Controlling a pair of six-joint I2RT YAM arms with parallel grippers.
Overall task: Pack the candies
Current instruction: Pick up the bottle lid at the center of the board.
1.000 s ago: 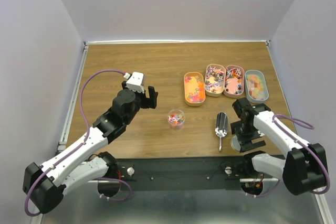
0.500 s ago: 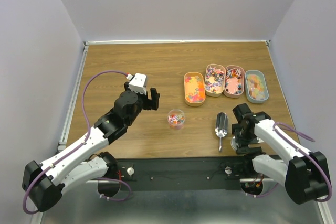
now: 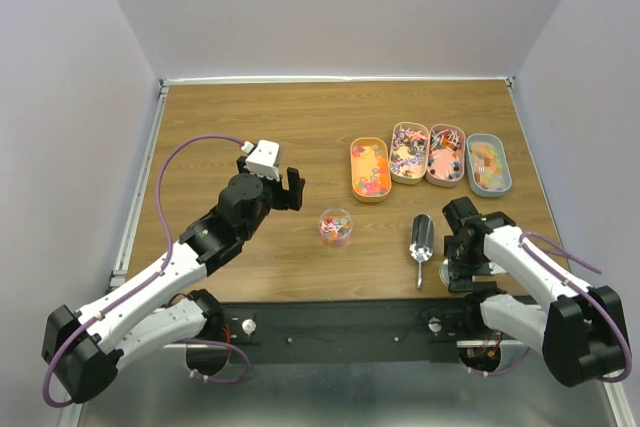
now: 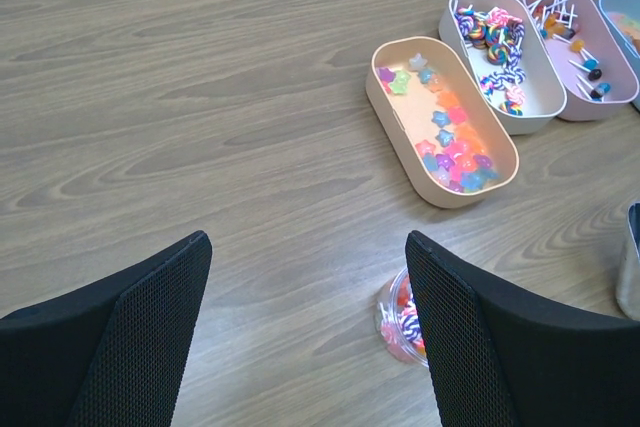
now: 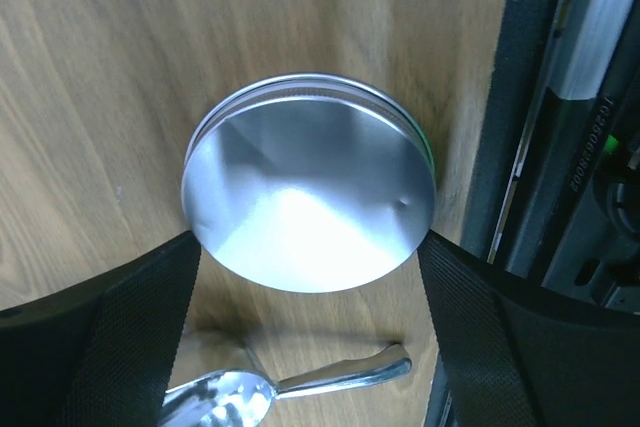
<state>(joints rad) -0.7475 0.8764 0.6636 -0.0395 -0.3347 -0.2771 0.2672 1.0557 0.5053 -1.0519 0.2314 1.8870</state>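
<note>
A small clear jar (image 3: 336,227) with candies in it stands mid-table; in the left wrist view the jar (image 4: 395,315) is partly hidden behind my right-hand finger. More candies fill four oblong trays (image 3: 370,169) behind it. My left gripper (image 3: 288,187) hovers open to the left of the jar, its fingers (image 4: 130,317) wide apart over bare wood. My right gripper (image 3: 462,265) points down at the front edge, open. Its fingers (image 5: 120,337) flank a round metal lid (image 5: 308,182) without clearly closing on it. A metal scoop (image 3: 422,240) lies between the jar and the right gripper.
The trays run orange (image 4: 443,122), beige (image 4: 503,59), pink (image 4: 570,47) and blue-grey (image 3: 488,163) at the back right. The scoop's bowl and handle (image 5: 340,375) lie just left of the lid. A black rail (image 5: 530,97) borders the table's near edge beside the lid.
The right gripper has shifted slightly left and nearer, settling over the lid. The left gripper has edged a little to the right. Both stay open.
</note>
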